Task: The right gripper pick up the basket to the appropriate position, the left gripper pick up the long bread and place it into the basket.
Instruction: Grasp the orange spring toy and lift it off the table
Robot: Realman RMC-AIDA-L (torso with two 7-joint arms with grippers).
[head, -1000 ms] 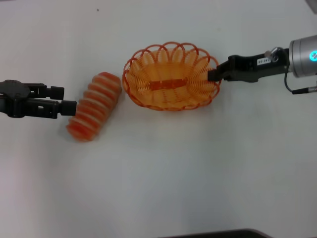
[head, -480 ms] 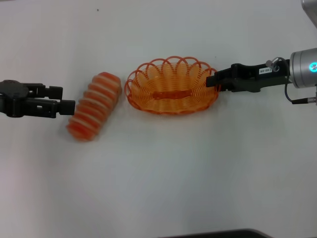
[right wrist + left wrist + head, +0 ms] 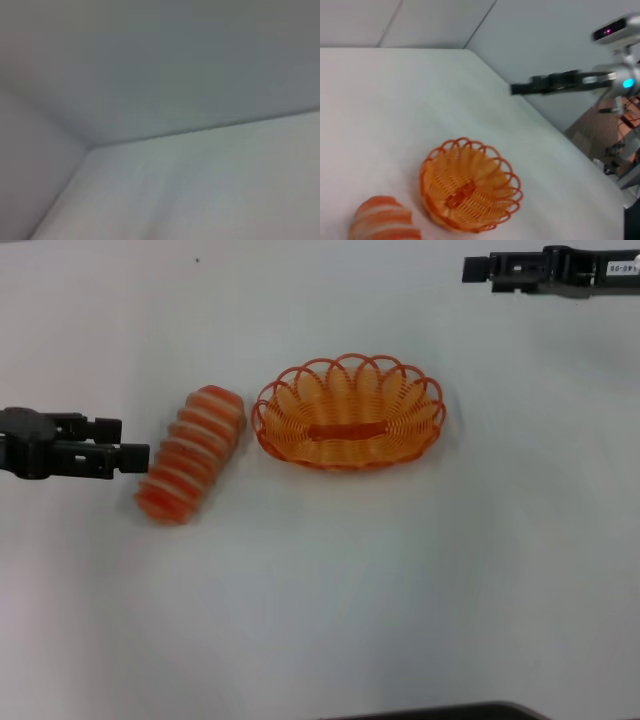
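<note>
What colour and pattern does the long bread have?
The long bread is orange-red with pale cream crosswise stripes; the head view shows it best.

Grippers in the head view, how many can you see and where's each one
2. The left gripper sits open beside the long bread; the right gripper is up at the far edge, away from the basket.

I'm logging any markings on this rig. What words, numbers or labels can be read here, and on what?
Right pincer, raised toward the table's far right: a small white label on its arm, print too blurred to read.
Left pincer, beside the long bread: no text visible.
Basket: no text visible.
</note>
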